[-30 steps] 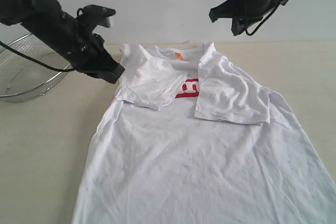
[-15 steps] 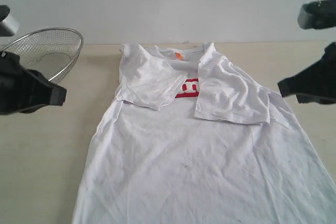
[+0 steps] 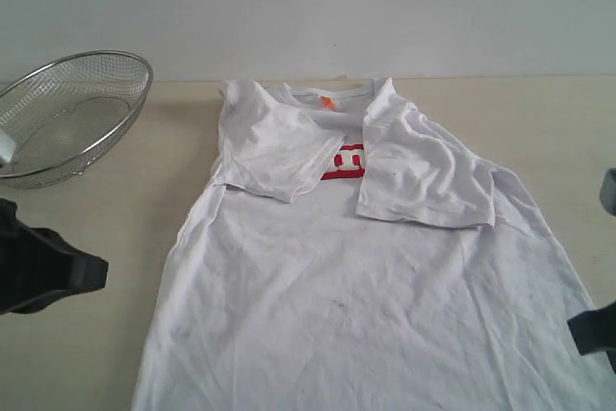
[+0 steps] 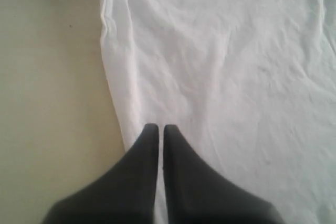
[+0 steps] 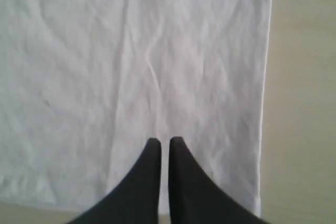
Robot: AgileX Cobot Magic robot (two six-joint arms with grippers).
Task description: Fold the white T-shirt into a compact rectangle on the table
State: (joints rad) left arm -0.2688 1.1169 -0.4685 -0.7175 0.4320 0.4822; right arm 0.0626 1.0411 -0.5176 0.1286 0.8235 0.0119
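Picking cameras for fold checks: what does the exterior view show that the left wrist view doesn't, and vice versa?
Exterior only: wire-mesh basket, red lettering, orange neck tag. Left wrist only: left claw shut, tips seen against the white T-shirt near its side edge. Both: the shirt's wrinkled body, the table.

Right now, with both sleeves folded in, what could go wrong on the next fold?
The left gripper and right gripper are shut, the right one over the white T-shirt; coming down shut, they may bunch cloth rather than pinch it. The folded sleeves lie loose; dragging the body could undo them.
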